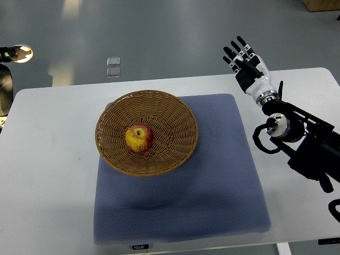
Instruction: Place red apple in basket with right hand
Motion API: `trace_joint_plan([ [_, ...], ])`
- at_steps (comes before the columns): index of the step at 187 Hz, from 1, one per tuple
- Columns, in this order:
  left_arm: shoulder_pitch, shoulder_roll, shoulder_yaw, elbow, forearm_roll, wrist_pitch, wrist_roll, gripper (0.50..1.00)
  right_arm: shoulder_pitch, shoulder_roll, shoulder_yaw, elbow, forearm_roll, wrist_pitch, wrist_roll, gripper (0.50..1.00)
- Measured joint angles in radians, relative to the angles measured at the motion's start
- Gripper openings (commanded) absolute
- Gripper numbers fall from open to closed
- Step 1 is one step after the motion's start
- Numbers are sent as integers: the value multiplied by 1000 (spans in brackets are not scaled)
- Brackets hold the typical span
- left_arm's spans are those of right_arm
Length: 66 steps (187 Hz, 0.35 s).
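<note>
A red and yellow apple (139, 138) lies inside the woven wicker basket (114, 159), near its middle, stem dimple up. The basket rests on a blue-grey mat (212, 191). My right hand (241, 56) is raised at the far right of the table, well away from the basket, its fingers spread and holding nothing. Its black forearm comes in from the right edge. The left arm does not show.
The mat lies on a white table (48, 159) whose far edge runs just behind the basket. A dark object (4, 90) sits at the left edge. Grey floor lies beyond the table.
</note>
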Motion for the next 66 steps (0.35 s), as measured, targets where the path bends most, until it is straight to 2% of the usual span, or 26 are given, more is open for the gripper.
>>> trace_joint_plan([
  [66,0,0,0,0,0,0,0,1000,-19,3,0,0,-2,-3,3,924],
])
